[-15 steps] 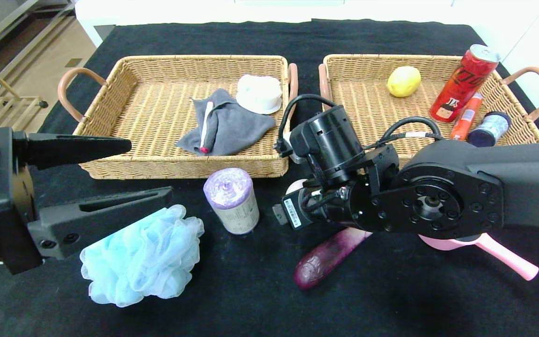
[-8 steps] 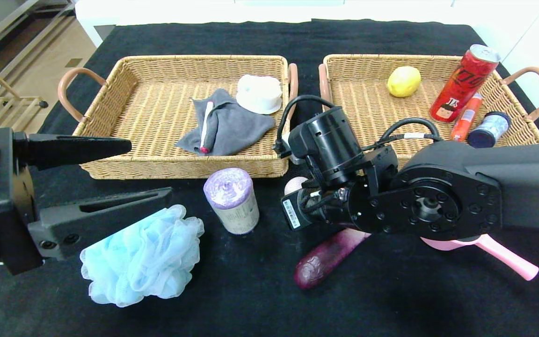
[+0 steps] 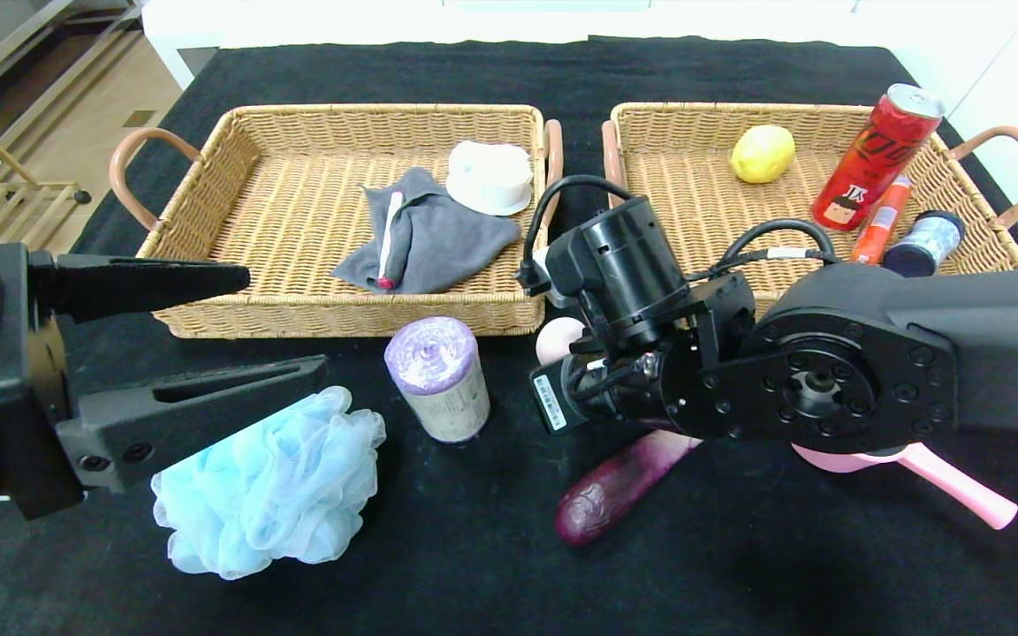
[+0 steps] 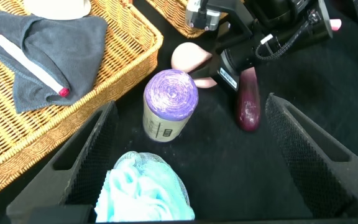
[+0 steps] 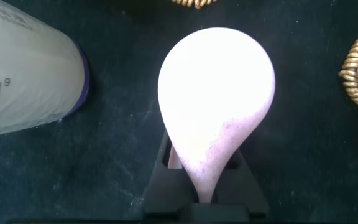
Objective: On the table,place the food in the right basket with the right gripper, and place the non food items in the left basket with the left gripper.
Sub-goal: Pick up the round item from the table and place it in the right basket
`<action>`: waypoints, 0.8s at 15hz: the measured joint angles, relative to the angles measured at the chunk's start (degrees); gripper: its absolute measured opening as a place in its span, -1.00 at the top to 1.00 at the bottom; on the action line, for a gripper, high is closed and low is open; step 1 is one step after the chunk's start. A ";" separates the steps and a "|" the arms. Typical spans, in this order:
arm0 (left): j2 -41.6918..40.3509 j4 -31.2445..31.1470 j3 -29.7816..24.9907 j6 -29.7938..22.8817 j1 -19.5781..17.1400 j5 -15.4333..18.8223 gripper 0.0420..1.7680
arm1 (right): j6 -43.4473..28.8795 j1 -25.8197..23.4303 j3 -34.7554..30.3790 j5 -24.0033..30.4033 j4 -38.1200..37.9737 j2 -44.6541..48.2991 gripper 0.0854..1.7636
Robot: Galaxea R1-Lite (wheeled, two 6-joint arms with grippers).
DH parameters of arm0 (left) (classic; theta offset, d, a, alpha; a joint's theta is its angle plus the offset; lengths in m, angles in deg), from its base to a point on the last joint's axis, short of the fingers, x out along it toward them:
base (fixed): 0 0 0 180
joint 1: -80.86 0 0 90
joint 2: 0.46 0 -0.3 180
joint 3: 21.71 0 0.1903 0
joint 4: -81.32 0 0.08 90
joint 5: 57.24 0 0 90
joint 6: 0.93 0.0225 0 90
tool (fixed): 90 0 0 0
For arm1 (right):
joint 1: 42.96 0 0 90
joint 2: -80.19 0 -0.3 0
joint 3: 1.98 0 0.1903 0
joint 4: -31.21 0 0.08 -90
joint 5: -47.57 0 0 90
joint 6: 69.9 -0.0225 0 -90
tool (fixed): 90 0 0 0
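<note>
My right gripper [image 5: 205,182] is shut on the pale pink peach-like ball [image 3: 559,336], just in front of the gap between the two baskets; the ball also shows in the right wrist view [image 5: 216,93]. My left gripper [image 3: 284,320] is open above the light-blue pouf [image 3: 270,486]. The lilac bag roll [image 3: 438,380] stands upright between the arms. The purple eggplant [image 3: 615,490] lies under my right arm. The pink saucepan's handle [image 3: 951,486] sticks out there; its bowl is hidden. The red soda can [image 3: 876,155] leans in the right basket [image 3: 695,110]. The left basket [image 3: 341,318] is beside it.
The left basket holds a grey cloth [image 3: 438,234] with a white stick on it and a white round thing [image 3: 490,177]. The right basket holds a yellow lemon [image 3: 763,153], an orange tube [image 3: 880,221] and a small blue jar [image 3: 924,240]. The black table [image 3: 474,565] reaches forward.
My right gripper has closed on the pink ball. The left arm has not moved.
</note>
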 joint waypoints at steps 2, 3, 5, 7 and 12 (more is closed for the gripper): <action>0.05 0.02 -0.02 0.02 0.02 0.01 -0.94 | -0.01 0.00 -0.13 1.84 0.00 0.52 0.90; 0.05 0.05 -0.02 0.02 0.05 0.01 -0.94 | -0.33 -0.02 -0.28 3.74 -0.11 0.96 0.90; 0.05 0.16 -0.09 0.02 0.39 -0.05 -0.94 | -2.86 -0.06 -0.46 6.56 -0.33 2.05 0.90; 0.05 0.16 -0.11 0.00 0.55 -0.10 -0.94 | -3.51 -0.06 -0.49 7.11 -0.48 3.21 0.90; 0.05 0.16 -0.12 0.00 0.61 -0.10 -0.94 | -4.58 -0.09 -0.57 7.19 -0.59 6.51 0.90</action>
